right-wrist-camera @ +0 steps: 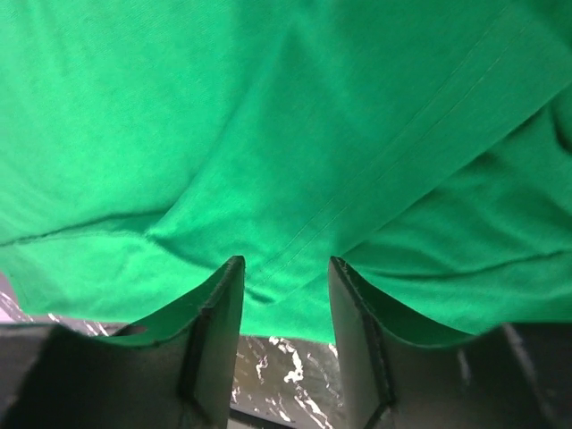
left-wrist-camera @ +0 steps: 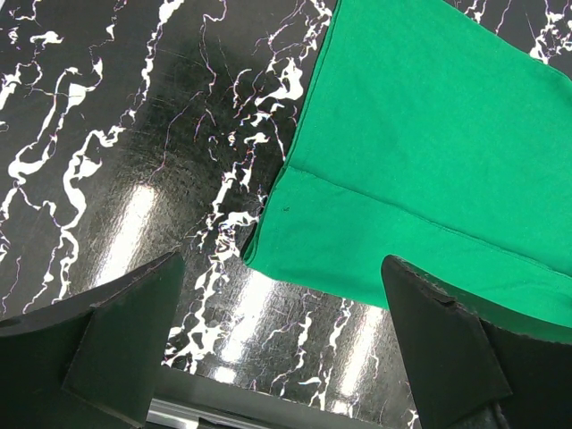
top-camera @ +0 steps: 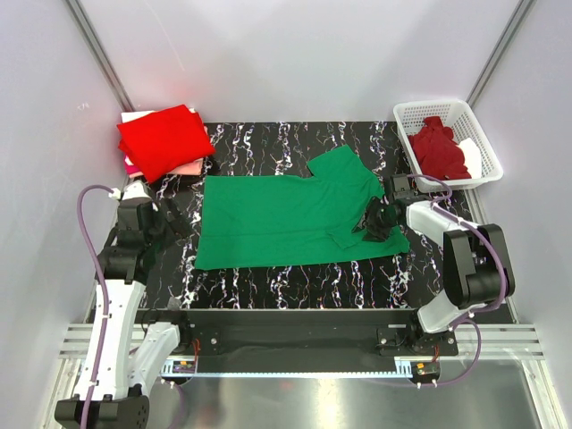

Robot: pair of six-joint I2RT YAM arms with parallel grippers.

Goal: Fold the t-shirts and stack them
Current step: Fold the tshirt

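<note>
Pinching green tee (right-wrist-camera: 286, 134), wrist-view only: neither tool

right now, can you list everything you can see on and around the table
green t-shirt: 1, emerald, spread mid-table
red t-shirt: 1, bright red, folded, top of the far left pile
pink cloth: count unclear, pale pink, under the red t-shirt
maroon t-shirt: 1, dark maroon, bunched in the basket
white cloth: 1, white, in the basket
basket: 1, white lattice, far right corner
table: 1, black, white veins
left gripper: 1, black, open, over the green t-shirt's hem corner
right gripper: 1, black, on the green t-shirt's right side, grip unclear
</note>
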